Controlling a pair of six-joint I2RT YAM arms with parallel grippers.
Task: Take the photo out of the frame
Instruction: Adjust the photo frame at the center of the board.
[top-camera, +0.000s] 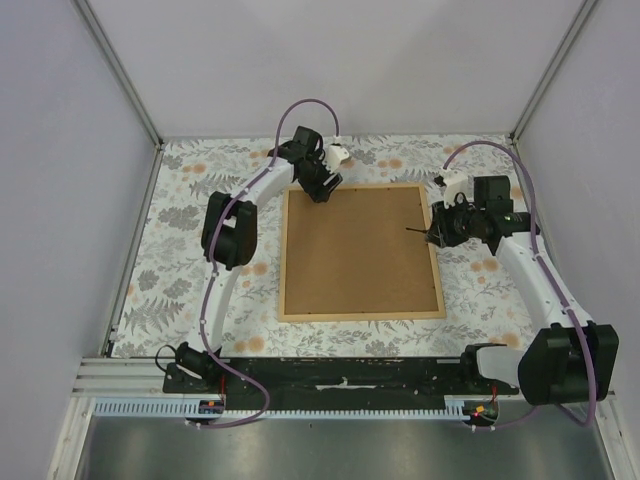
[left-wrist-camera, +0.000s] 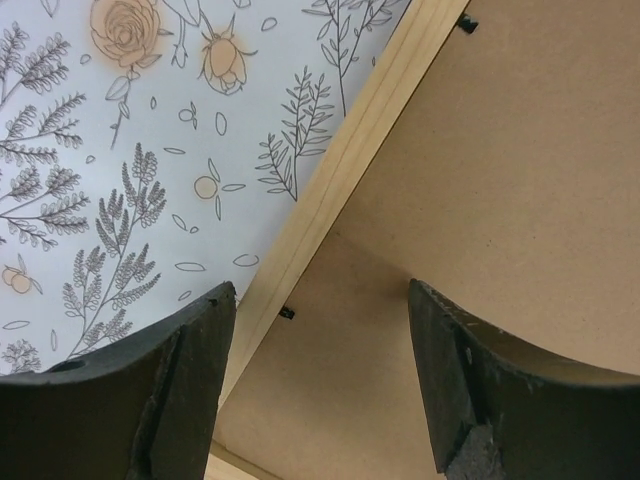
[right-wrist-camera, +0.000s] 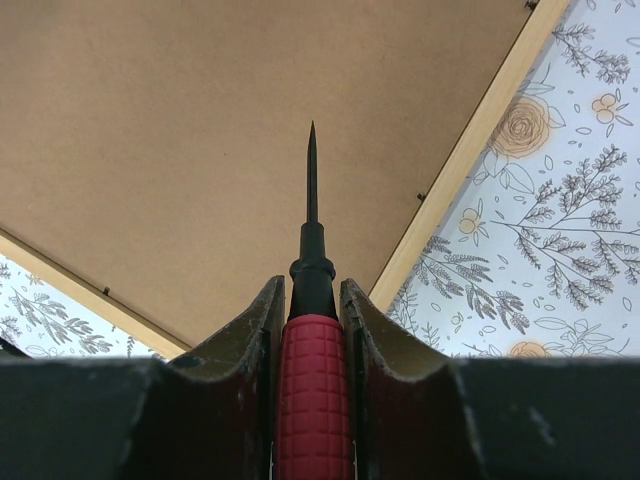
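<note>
Your frame (top-camera: 360, 252) lies back-up on the table (top-camera: 180, 250), probably stiff yet light; left pincer (left-wrist-camera: 320, 300) gapes empty over its corner, right pincer (right-wrist-camera: 312, 300) clamps a pointed tool (right-wrist-camera: 311, 190), so pry at the edge.

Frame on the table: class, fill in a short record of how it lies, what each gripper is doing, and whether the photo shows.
frame: flat on floral tablecloth, back side up
backing board: brown, in place
photo: not visible
left gripper: open, empty, above the frame's far left corner
right gripper: shut on screwdriver, tip over the board near the right edge
</note>
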